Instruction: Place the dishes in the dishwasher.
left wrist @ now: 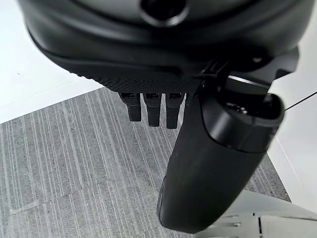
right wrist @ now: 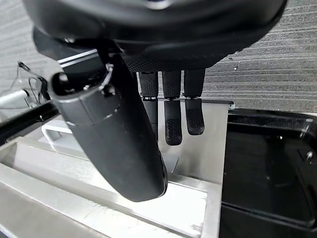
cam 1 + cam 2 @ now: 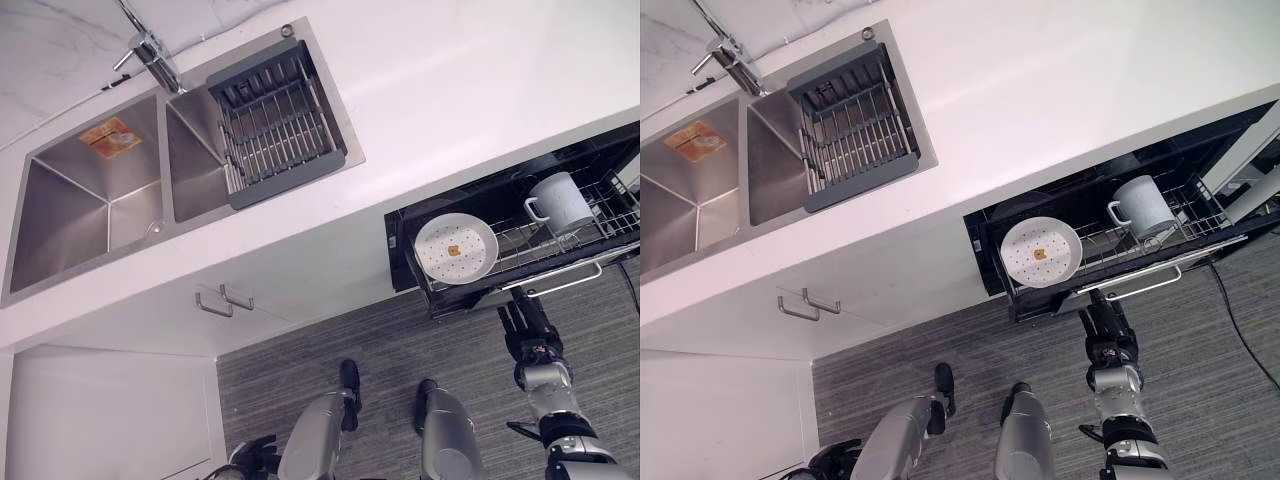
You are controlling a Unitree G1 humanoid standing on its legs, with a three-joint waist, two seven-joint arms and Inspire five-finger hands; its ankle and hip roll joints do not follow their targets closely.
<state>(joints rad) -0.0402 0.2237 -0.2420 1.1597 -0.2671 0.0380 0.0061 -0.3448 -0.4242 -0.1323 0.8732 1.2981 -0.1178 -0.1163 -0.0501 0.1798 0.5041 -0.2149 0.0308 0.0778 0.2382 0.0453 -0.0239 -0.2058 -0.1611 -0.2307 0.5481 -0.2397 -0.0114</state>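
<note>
Off to the left the sink (image 3: 90, 195) holds an empty drying rack (image 3: 278, 125), and my left robot hand (image 1: 208, 148) hangs low by the floor, fingers relaxed and holding nothing. Further right, the plate (image 3: 456, 248) and the mug (image 3: 560, 203) already sit in the pulled-out dishwasher rack (image 3: 560, 262). My right robot hand (image 3: 527, 322), nearly closed and empty, is near its front edge; pushing unevenly could rattle the plate against the mug or jam the rack.
</note>
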